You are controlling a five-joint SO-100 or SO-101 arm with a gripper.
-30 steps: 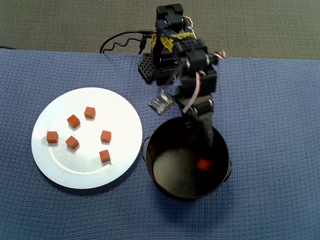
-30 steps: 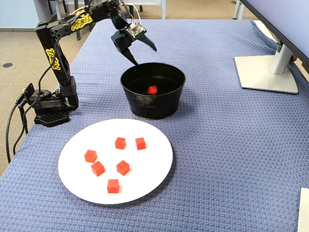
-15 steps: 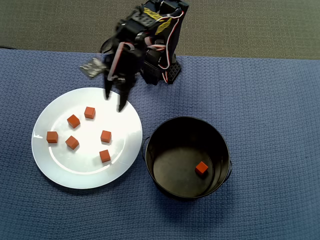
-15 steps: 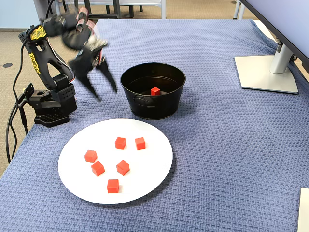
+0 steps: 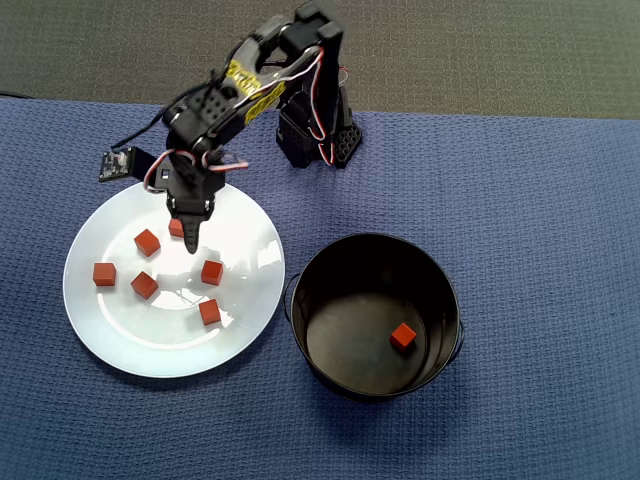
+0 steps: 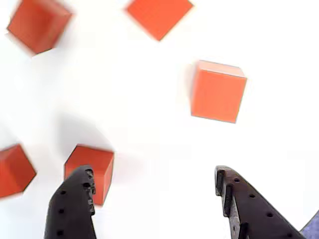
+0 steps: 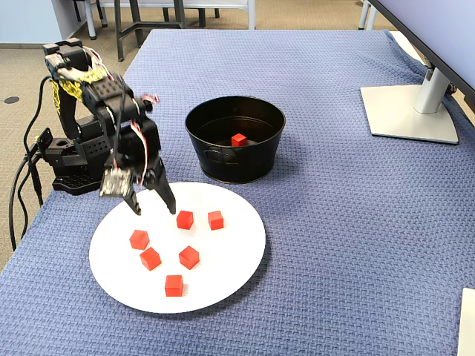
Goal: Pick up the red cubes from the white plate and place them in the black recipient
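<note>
Six cubes on the plate [image 5: 120, 330], one more already lying in the pot [image 5: 330, 262] at about 4 o'clock of its floor [image 5: 403, 336]. Fingers [image 6: 152, 181] spread wide and empty, hanging low over the plate's 12 o'clock side in the overhead view. Nearest cube [image 6: 89, 172] just off the left fingertip in the wrist view, at roughly 12 o'clock of it and reaching a little into the gap, so probably a sideways nudge left before closing.
</note>
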